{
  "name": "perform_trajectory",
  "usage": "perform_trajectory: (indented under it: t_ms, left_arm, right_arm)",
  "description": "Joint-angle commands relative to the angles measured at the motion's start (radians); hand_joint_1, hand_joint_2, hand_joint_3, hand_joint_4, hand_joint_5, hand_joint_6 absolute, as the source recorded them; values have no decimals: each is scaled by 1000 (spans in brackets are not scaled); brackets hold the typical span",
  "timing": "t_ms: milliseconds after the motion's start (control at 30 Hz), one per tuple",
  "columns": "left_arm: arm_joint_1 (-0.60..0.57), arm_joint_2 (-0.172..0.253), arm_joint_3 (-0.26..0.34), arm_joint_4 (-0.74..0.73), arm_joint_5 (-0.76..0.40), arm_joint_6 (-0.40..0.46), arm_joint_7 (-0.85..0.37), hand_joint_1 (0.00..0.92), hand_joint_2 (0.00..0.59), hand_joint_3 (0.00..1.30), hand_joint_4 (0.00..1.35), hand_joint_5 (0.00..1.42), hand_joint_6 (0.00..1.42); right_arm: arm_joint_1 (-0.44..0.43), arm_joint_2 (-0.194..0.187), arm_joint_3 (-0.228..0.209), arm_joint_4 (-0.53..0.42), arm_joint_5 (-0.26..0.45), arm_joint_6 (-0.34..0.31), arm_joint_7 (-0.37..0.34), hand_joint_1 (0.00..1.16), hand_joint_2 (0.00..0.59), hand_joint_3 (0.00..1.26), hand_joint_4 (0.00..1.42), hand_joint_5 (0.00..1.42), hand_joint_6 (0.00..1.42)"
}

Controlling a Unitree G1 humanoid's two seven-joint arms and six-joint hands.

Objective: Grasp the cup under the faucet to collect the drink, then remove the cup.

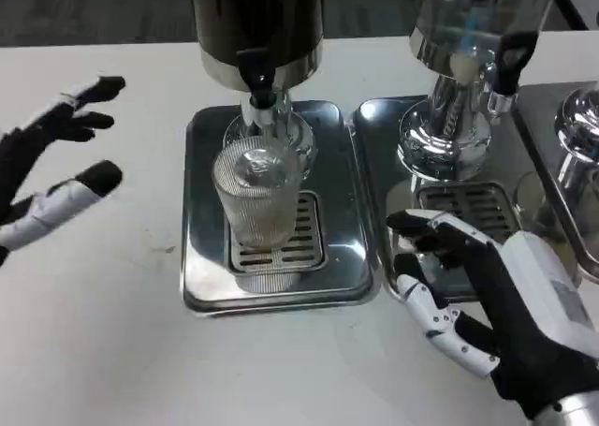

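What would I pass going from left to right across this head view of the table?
Left hand → ribbed cup standing on the left drip tray under the dark dispenser's faucet → right hand → edge of a third chrome dispenser at the far right.

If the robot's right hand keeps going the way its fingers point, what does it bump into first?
Probably the ribbed cup. The right hand points left across the tray rim; how high it hovers is unclear.
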Motion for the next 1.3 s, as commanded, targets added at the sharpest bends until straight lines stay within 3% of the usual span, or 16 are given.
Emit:
perform_trajectory:
  t_ms: [33, 167, 333, 433, 667, 967, 1300]
  left_arm:
    - [-1, 23, 76, -59, -250, 65, -252, 0, 50, 248, 200, 306, 385]
    - [-25, 30, 142, -95, -424, 181, -467, 0, 55, 273, 214, 325, 426]
    - [-136, 56, 198, -68, -626, 476, -816, 0, 72, 252, 192, 209, 313]
    - [-219, 66, 221, -7, -665, 625, -956, 0, 84, 247, 174, 190, 261]
    - [-392, 55, 262, 131, -672, 857, -1153, 0, 72, 236, 108, 161, 192]
    - [-552, 28, 268, 270, -628, 965, -1262, 0, 68, 203, 104, 164, 183]
    - [-671, -44, 259, 351, -535, 939, -1252, 0, 58, 208, 111, 174, 197]
  right_arm:
    - [-30, 7, 7, 39, 22, -18, -21, 319, 446, 346, 317, 340, 402]
    - [-57, 13, 14, 72, 36, -25, -27, 323, 446, 348, 331, 342, 389]
    - [-98, 19, 25, 116, 55, -36, -33, 326, 446, 352, 346, 356, 349]
    - [-122, 26, 31, 146, 67, -42, -39, 337, 444, 361, 348, 356, 339]
    - [-151, 40, 42, 196, 89, -50, -53, 351, 451, 367, 368, 356, 338]
    - [-151, 52, 49, 227, 106, -52, -75, 356, 451, 370, 370, 356, 338]
    - [-150, 68, 55, 247, 117, -49, -94, 344, 452, 363, 375, 363, 338]
